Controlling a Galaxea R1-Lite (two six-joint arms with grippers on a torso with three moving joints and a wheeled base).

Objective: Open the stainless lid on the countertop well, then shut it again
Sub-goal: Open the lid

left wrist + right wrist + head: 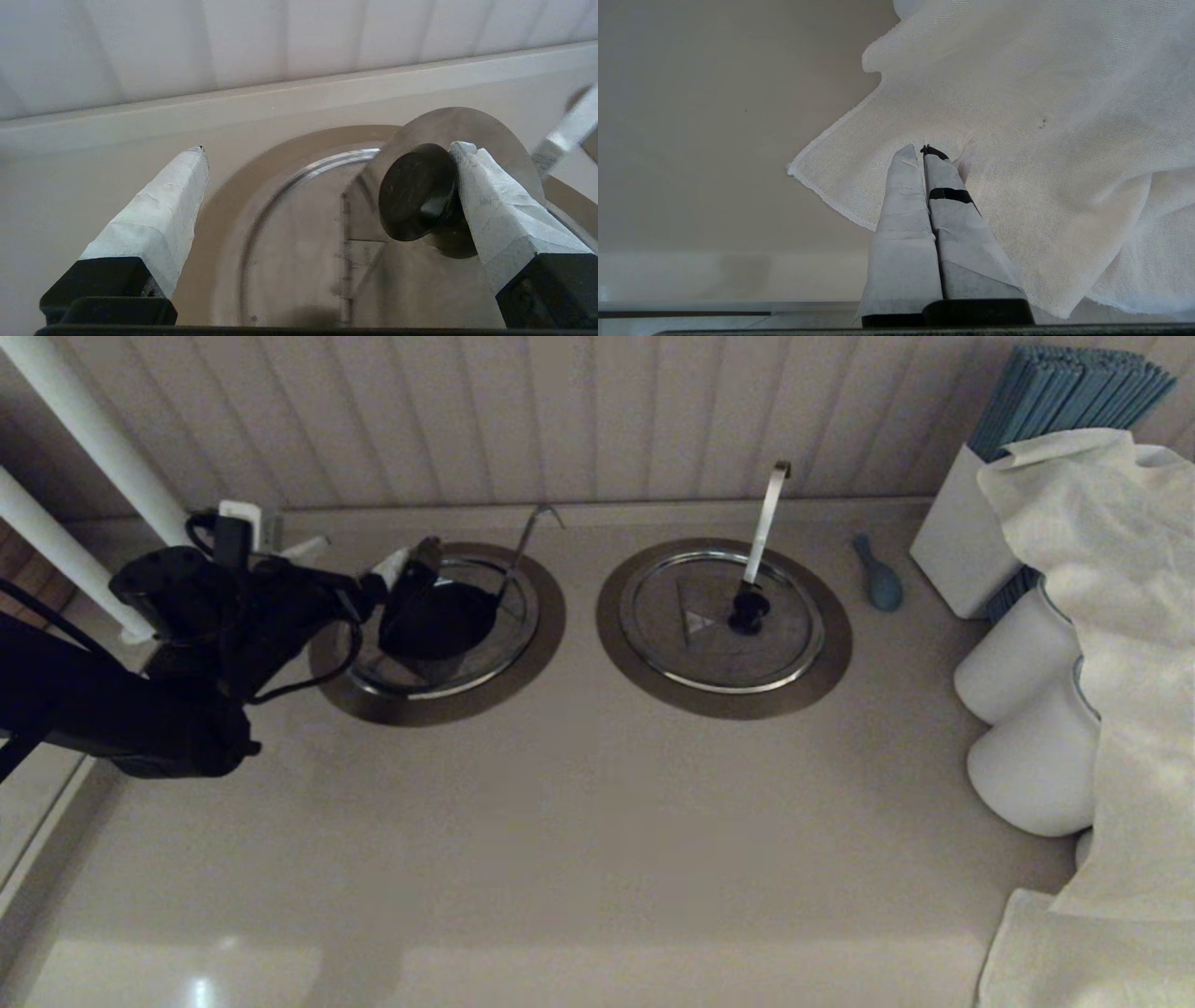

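Observation:
The stainless lid (pixel 444 135) on the left countertop well (pixel 551 616) is tilted up on the part that carries its black knob (pixel 416 191). The dark opening (pixel 439 621) shows under it in the head view. A thin grey hooked handle (pixel 527 546) rises at the well's far side. My left gripper (pixel 329 149) is open over the well's left half, jaws wide apart. One taped finger (pixel 486 200) rests against the knob's right side; the other finger (pixel 159 210) stands clear of it. My right gripper (pixel 923 149) is shut and empty, over a white cloth (pixel 1041 140).
The twin lid (pixel 691 588) with a broad bright handle (pixel 766 523) lies shut to the right. Beyond it are a blue utensil (pixel 878 581), a white box of blue sheets (pixel 962 541), white cylinders (pixel 1018 653) and draped cloth (pixel 1120 616). White pipes (pixel 93 439) stand at the left.

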